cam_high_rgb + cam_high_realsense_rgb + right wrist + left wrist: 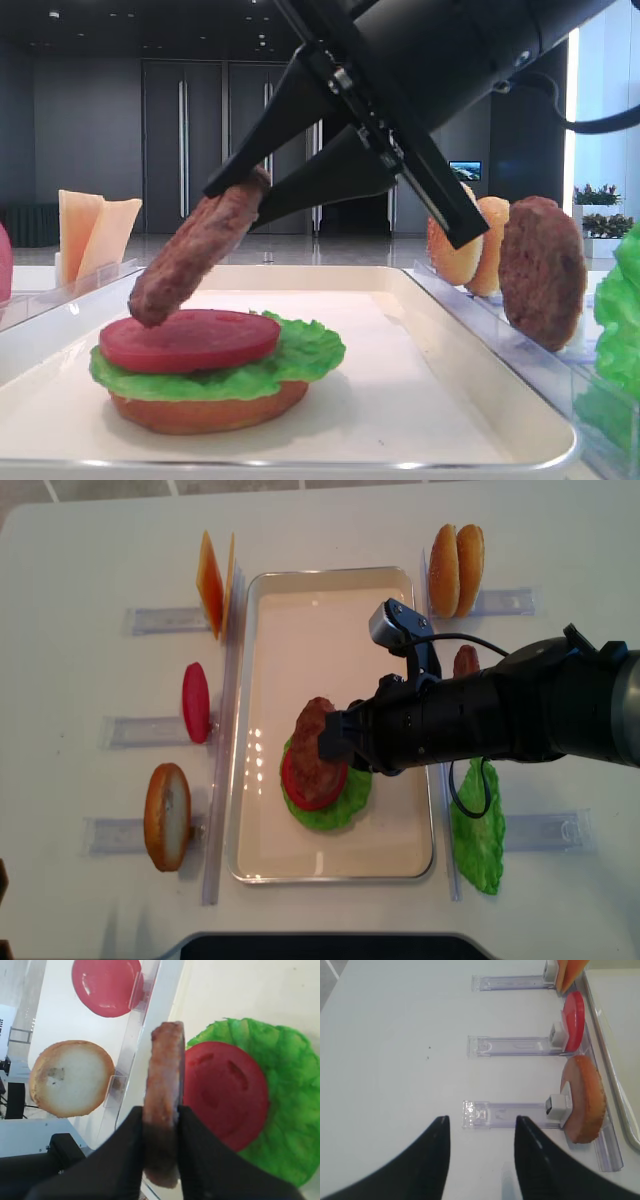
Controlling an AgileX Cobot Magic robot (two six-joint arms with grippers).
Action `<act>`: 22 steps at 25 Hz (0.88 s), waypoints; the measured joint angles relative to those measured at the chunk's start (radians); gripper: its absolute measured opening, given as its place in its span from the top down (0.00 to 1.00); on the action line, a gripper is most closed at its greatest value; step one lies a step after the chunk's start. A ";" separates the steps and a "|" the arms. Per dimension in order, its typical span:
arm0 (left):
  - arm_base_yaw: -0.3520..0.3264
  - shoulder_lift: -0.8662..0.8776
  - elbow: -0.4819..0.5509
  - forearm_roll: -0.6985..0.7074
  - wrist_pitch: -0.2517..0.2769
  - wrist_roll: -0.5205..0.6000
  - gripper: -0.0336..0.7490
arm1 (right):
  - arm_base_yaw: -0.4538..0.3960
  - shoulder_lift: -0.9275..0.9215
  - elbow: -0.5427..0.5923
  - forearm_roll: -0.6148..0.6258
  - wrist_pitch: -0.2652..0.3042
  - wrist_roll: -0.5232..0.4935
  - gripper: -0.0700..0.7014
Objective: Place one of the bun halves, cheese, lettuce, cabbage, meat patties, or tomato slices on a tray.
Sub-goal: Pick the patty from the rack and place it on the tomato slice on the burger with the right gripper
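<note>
Gripping a meat patty (pixel 195 250) by its edge, the right gripper (pixel 161 1130) has its two black fingers clamped on both flat faces of the disc. The patty is dark brown, round and grainy, and it hangs tilted just above the stack on the tray (pixel 400 865).

That stack lies on the cream-white tray, which is shallow, glossy and round at its corners. At the bottom is a flat brown-orange bun base (pixel 205 410), on it a bright green ruffled lettuce leaf (pixel 310 352), and on top a smooth red tomato slice (pixel 190 340).

Left of the tray, clear plastic holders (pixel 512 1114) keep another tomato slice (pixel 195 702), a bun half (pixel 167 816) and thin pale cheese slices (pixel 212 585) on edge.

The left gripper (pixel 480 1152) hovers over the white table (pixel 395 1060) left of the tray, its dark fingers apart and holding nothing.
</note>
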 joint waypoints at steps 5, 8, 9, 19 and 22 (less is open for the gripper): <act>0.000 0.000 0.000 0.000 0.000 0.000 0.54 | 0.000 0.000 0.000 0.004 0.025 0.000 0.69; 0.000 0.000 0.000 0.000 0.000 0.000 0.54 | 0.000 0.000 0.000 0.005 0.028 0.007 0.69; 0.000 0.000 0.000 0.000 0.000 0.000 0.54 | 0.000 0.000 0.000 0.005 0.028 0.008 0.69; 0.000 0.000 0.000 0.000 0.000 0.000 0.54 | 0.030 0.000 0.000 0.010 0.017 0.019 0.69; 0.000 0.000 0.000 0.000 0.000 0.000 0.54 | 0.030 0.000 0.000 0.009 0.000 0.019 0.69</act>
